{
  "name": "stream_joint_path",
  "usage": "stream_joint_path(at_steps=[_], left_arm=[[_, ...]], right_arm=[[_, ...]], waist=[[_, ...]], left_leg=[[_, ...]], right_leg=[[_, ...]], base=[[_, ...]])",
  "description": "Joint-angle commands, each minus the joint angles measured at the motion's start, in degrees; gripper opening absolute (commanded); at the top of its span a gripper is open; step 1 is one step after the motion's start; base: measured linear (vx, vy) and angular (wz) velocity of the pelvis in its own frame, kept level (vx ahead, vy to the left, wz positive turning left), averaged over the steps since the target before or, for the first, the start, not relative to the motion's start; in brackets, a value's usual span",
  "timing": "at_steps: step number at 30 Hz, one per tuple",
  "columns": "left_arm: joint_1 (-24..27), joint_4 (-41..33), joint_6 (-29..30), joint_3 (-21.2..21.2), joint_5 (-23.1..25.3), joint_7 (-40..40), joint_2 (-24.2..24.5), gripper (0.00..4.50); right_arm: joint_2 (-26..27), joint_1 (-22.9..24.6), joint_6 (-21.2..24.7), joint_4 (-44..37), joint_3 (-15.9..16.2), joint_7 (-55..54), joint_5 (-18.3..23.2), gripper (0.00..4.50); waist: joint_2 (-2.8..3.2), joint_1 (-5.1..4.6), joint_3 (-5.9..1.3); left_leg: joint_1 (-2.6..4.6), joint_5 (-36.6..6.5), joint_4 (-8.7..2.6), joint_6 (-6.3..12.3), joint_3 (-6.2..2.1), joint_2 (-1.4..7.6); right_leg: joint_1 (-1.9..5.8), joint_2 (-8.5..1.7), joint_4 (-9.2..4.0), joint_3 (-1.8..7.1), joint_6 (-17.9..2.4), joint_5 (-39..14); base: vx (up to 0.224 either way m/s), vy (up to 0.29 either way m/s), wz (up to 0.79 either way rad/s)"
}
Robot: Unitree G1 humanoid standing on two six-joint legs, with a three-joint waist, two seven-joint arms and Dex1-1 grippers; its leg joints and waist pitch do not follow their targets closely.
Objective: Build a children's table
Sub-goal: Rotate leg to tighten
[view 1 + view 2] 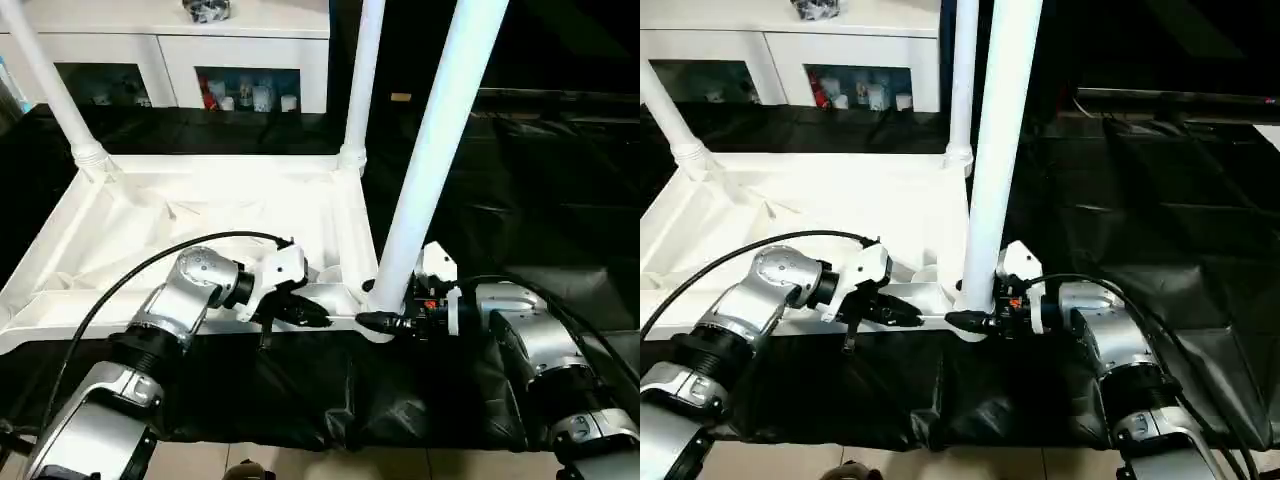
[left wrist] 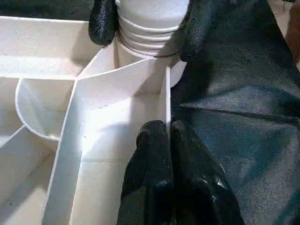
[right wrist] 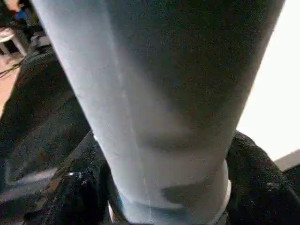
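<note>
White tabletop: the children's tabletop [image 1: 200, 215] lies upside down on the black-covered table [image 1: 520, 200], ribbed underside up; every place below is told from it.
Step in hand: seating a leg into the tabletop's near right corner socket, by my reading. It looks like the third leg of four.
Legs, counted: three long white tube legs stand up from the tabletop. One rises at its far left corner [image 1: 50, 90], one at its far right corner [image 1: 362, 80], and the near leg [image 1: 430, 150] at its near right corner.
Sockets, counted: three corners carry legs; the near left corner lies at the picture's edge and I cannot tell its socket.
Right tool: the right tool [image 1: 385, 322] sits just outside the near right corner, its black fingers [image 2: 101, 23] clasped around the foot of the near leg just above the socket [image 2: 140, 51].
Left tool: the left tool [image 1: 310, 315] is at the tabletop's near rim, just beside that corner, its fingertips [image 2: 154, 154] pressed together, pinching the thin rim wall [image 2: 167, 93].
Next move calls for: a firm push or twist straight down the leg while the rim is held fast, so the tabletop does not slide on the cloth. A tilted leg could jam.
Tools, counted: two.
</note>
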Motion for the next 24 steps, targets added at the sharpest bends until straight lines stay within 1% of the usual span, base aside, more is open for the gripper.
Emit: stream_joint_path(at_steps=[1,2,3,4,5,6,7,8,9,11,12,13,14,16,17,18,19,20,22,23,24], left_arm=[[-2.3,2.0,2.0,0.7,1.4,11.1,-4.9,0.0],[-2.5,2.2,2.1,0.8,1.5,11.8,-5.1,0.0],[-2.8,2.8,2.5,0.9,1.8,13.6,-5.8,0.0],[-3.5,3.7,3.3,1.3,2.2,16.5,-7.2,0.0],[-3.7,4.0,3.7,1.5,2.2,17.4,-7.7,0.0],[-4.6,5.0,4.7,2.1,2.5,21.2,-9.5,0.0],[-5.0,5.5,5.0,2.3,2.8,23.2,-10.4,0.0],[-5.5,6.2,5.2,2.4,3.2,25.4,-11.3,0.0],[-5.8,6.7,5.3,2.5,3.6,26.8,-11.9,0.0],[-6.3,7.6,4.9,2.6,4.3,28.9,-13.2,0.0],[-6.4,7.7,4.6,2.4,4.4,29.0,-13.3,0.0],[-6.3,7.7,4.1,2.1,4.8,29.0,-13.4,0.0],[-6.3,7.7,3.5,1.7,5.1,28.8,-13.4,0.0],[-5.8,7.4,2.5,1.0,5.6,28.0,-13.1,0.0],[-5.6,7.3,2.2,0.9,5.6,27.6,-13.0,0.0],[-5.4,7.0,2.2,1.0,5.3,27.0,-12.7,0.0],[-5.2,6.8,2.3,1.2,5.0,26.6,-12.6,0.0],[-5.1,6.5,1.8,1.3,4.6,25.7,-12.3,0.0],[-4.6,6.0,1.2,1.4,4.0,23.8,-11.7,0.0],[-4.1,5.3,0.0,1.3,3.5,21.7,-11.0,0.0],[-3.8,4.9,-0.8,1.2,3.2,20.3,-10.6,0.0]], right_arm=[[6.3,-0.8,1.3,3.4,0.2,-10.2,-0.6,2.73],[6.7,-1.0,1.2,3.8,0.0,-11.3,-0.8,2.73],[7.6,-1.5,1.1,5.0,-0.6,-14.2,-1.2,2.73],[9.4,-2.5,0.6,7.2,-1.6,-19.5,-2.0,2.72],[9.9,-2.8,0.4,7.9,-1.9,-20.9,-2.1,2.72],[12.0,-4.0,-0.2,10.2,-2.5,-26.9,-3.4,2.72],[13.0,-4.6,-0.7,11.5,-2.6,-30.5,-4.3,2.72],[14.2,-5.3,-1.0,12.6,-2.8,-33.5,-4.9,2.72],[14.9,-5.7,-1.1,13.2,-3.0,-35.3,-5.2,2.72],[16.8,-6.4,-2.0,13.8,-3.5,-37.5,-5.5,2.72],[16.9,-6.5,-2.5,13.9,-3.4,-37.7,-5.7,3.07],[16.9,-6.6,-3.2,14.1,-3.0,-38.1,-6.4,3.28],[16.7,-6.8,-4.1,14.5,-2.4,-38.7,-7.5,3.42],[16.8,-7.1,-3.9,14.9,-3.1,-37.2,-6.5,3.51],[16.8,-7.1,-3.8,15.0,-3.5,-36.7,-6.0,3.77],[16.5,-7.2,-4.4,15.1,-3.4,-35.9,-6.0,3.77],[16.2,-7.3,-5.0,15.2,-3.2,-35.6,-6.2,3.88],[15.7,-7.3,-5.7,15.4,-2.9,-35.3,-6.6,3.93],[14.7,-7.2,-6.7,15.4,-2.5,-33.5,-6.8,3.93],[13.7,-6.8,-7.4,14.7,-2.2,-31.4,-6.7,3.93],[13.1,-6.6,-8.0,14.3,-2.1,-29.9,-6.8,3.93]], waist=[[-0.14,-0.3,-3.37],[-0.15,-0.37,-3.33],[-0.24,-0.67,-3.21],[-0.3,-0.8,-3.19],[-0.15,-1.05,-3.06],[-0.14,-1.3,-3.03],[-0.11,-1.68,-2.99],[-0.05,-1.81,-2.95],[-0.14,-1.96,-2.99],[-0.21,-1.98,-2.92],[-0.25,-1.87,-3.01],[-0.22,-1.83,-3.03],[-0.26,-1.87,-3.04],[-0.22,-1.81,-3.17],[-0.19,-1.83,-3.24],[-0.19,-1.83,-3.24],[-0.24,-1.85,-3.27],[-0.33,-1.84,-3.28],[-0.24,-1.77,-3.31],[-0.32,-1.76,-3.33],[-0.34,-1.78,-3.42]], left_leg=[[1.18,-12.1,-3.93,1.82,-1.26,2.97],[1.32,-13.0,-3.99,1.28,-1.38,2.9],[1.23,-14.0,-4.24,0.38,-1.63,2.76],[1.23,-14.5,-4.3,0.16,-1.72,2.74],[1.57,-15.7,-4.34,-0.6,-1.71,2.74],[1.48,-16.2,-4.41,-0.87,-1.84,2.61],[1.46,-16.8,-4.58,-1.22,-2.0,2.71],[1.46,-17.2,-4.57,-1.3,-2.01,2.66],[1.67,-17.9,-4.49,-1.17,-1.97,2.53],[1.61,-17.8,-4.51,-0.6,-1.91,2.46],[1.58,-17.3,-4.44,-0.19,-1.86,2.47],[1.53,-17.1,-4.48,-0.05,-1.89,2.52],[1.49,-16.9,-4.54,0.1,-1.86,2.58],[1.34,-16.2,-4.55,0.36,-1.85,2.6],[1.18,-15.3,-4.57,0.68,-1.84,2.64],[1.18,-15.3,-4.57,0.68,-1.84,2.64],[1.23,-15.0,-4.49,0.92,-1.7,2.65],[1.21,-15.0,-4.48,1.01,-1.68,2.65],[1.19,-14.4,-4.42,1.32,-1.67,2.65],[1.07,-14.2,-4.4,1.52,-1.68,2.61],[0.81,-13.4,-4.33,1.84,-1.64,2.65]], right_leg=[[2.17,-5.36,-4.75,3.04,-12.4,-12.8],[2.18,-5.52,-4.94,3.04,-12.2,-14.5],[2.36,-5.59,-5.25,2.94,-11.1,-18.3],[2.42,-5.65,-5.41,2.91,-10.6,-19.9],[1.95,-5.62,-5.77,2.99,-9.9,-22.4],[2.14,-5.63,-5.95,2.89,-9.2,-23.8],[2.05,-5.66,-5.98,2.89,-9.1,-24.1],[1.97,-5.65,-6.11,2.88,-8.9,-24.4],[1.86,-5.62,-6.28,2.91,-8.5,-25.0],[1.87,-5.64,-6.42,3.05,-8.2,-25.0],[1.91,-5.7,-6.4,3.09,-8.3,-24.2],[1.95,-5.7,-6.35,3.09,-8.3,-23.7],[1.98,-5.59,-6.25,3.09,-8.4,-22.7],[2.17,-5.57,-5.92,3.15,-9.0,-20.3],[2.37,-5.52,-5.63,3.13,-9.7,-18.0],[2.37,-5.52,-5.63,3.13,-9.7,-18.0],[2.34,-5.5,-5.44,3.17,-10.4,-16.2],[2.37,-5.56,-5.45,3.16,-10.5,-16.1],[2.43,-5.58,-5.37,3.16,-10.8,-15.5],[2.57,-5.58,-5.34,3.14,-10.8,-15.2],[2.81,-5.58,-5.08,3.18,-11.1,-13.6]], base=[[0.0,0.0,0.0],[0.0,0.0,0.0],[0.0,0.0,0.0],[0.0,0.0,0.0],[0.0,0.0,0.0],[0.0,0.0,0.0],[0.0,0.0,0.0],[0.0,0.0,0.0],[0.0,0.0,0.0],[0.0,0.0,0.0],[0.0,0.0,0.0],[0.0,0.0,0.0],[0.0,0.0,0.0],[0.0,0.0,0.0],[0.0,0.0,0.0],[0.0,0.0,0.0],[0.0,0.0,0.0],[0.0,0.0,0.0],[0.0,0.0,0.0],[0.0,0.0,0.0],[0.0,0.0,0.0]])
